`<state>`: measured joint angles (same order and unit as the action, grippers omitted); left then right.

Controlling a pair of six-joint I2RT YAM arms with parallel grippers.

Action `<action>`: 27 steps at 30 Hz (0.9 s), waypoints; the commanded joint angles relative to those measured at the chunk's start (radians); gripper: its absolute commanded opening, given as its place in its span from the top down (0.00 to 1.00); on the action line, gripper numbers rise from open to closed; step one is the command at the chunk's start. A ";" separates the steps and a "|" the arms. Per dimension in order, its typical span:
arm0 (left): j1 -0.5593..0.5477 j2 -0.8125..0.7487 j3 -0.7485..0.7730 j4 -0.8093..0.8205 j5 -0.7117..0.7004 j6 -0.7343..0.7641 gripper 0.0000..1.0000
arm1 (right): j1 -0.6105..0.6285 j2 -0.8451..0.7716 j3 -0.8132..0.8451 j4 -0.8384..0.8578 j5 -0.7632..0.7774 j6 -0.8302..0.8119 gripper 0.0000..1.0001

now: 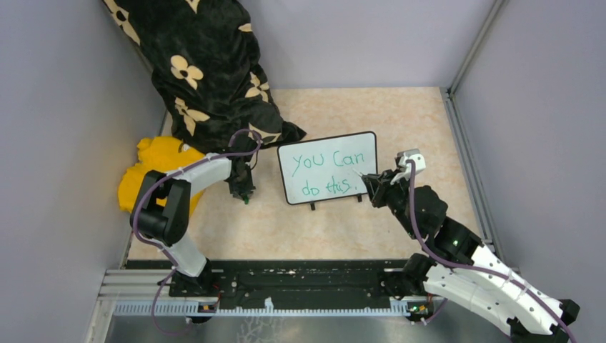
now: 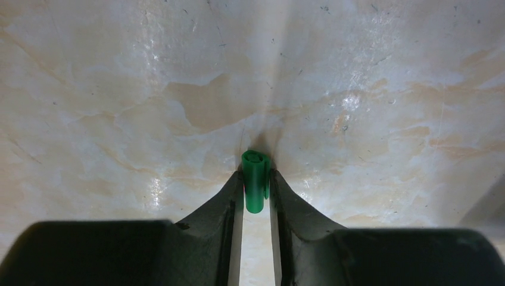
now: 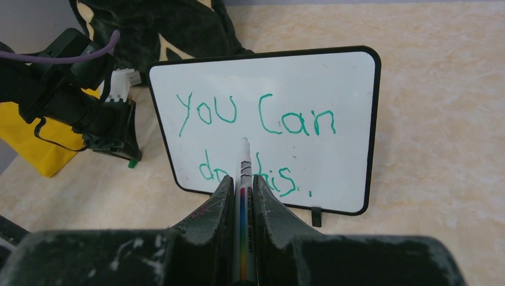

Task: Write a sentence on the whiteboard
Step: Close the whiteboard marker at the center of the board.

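1. The right gripper point(image 3: 242, 185) is clamped tight on a marker point(image 3: 244, 164), whose tip points at the sentence point(image 3: 256, 113) on the whiteboard point(image 3: 351, 119) just ahead.
2. The left gripper point(image 2: 255, 177), left of the whiteboard, is narrowed onto a green cap point(image 2: 254, 190).

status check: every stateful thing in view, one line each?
whiteboard: upright on its feet, written on
sentence: reads "you can do this."
marker: uncapped, tip toward the board, contact unclear
green cap: off the marker, pinched
right fingers: shut on marker
left fingers: shut on green cap
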<state>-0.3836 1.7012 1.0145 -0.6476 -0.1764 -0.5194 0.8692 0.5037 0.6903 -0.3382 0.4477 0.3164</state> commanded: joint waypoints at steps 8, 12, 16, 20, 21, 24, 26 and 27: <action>0.002 0.062 -0.065 0.018 0.032 0.009 0.89 | -0.006 -0.014 0.026 0.042 0.002 0.007 1.00; 0.002 0.057 -0.065 0.018 0.034 0.004 1.00 | -0.007 -0.012 0.025 0.044 0.003 0.007 1.00; 0.003 0.024 -0.064 0.018 0.023 -0.013 1.00 | -0.006 -0.007 0.018 0.044 0.009 0.006 1.00; 0.010 -0.048 -0.042 0.001 0.004 -0.033 1.00 | -0.006 -0.003 0.025 0.050 0.006 0.005 1.00; 0.011 -0.067 -0.033 -0.008 0.002 -0.036 1.00 | -0.006 -0.001 0.029 0.050 0.003 0.003 1.00; 0.015 -0.127 0.011 -0.042 -0.007 -0.050 1.00 | -0.006 0.006 0.050 0.051 0.000 -0.007 1.00; 0.020 -0.171 0.048 -0.076 -0.012 -0.058 1.00 | -0.006 0.012 0.069 0.053 -0.004 -0.017 1.00; 0.021 -0.195 0.069 -0.089 -0.013 -0.060 1.00 | -0.006 0.016 0.079 0.052 -0.006 -0.024 1.00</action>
<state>-0.3721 1.6081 1.0012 -0.6731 -0.1768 -0.5507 0.8692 0.5072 0.6907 -0.3378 0.4484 0.3145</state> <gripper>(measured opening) 0.200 0.118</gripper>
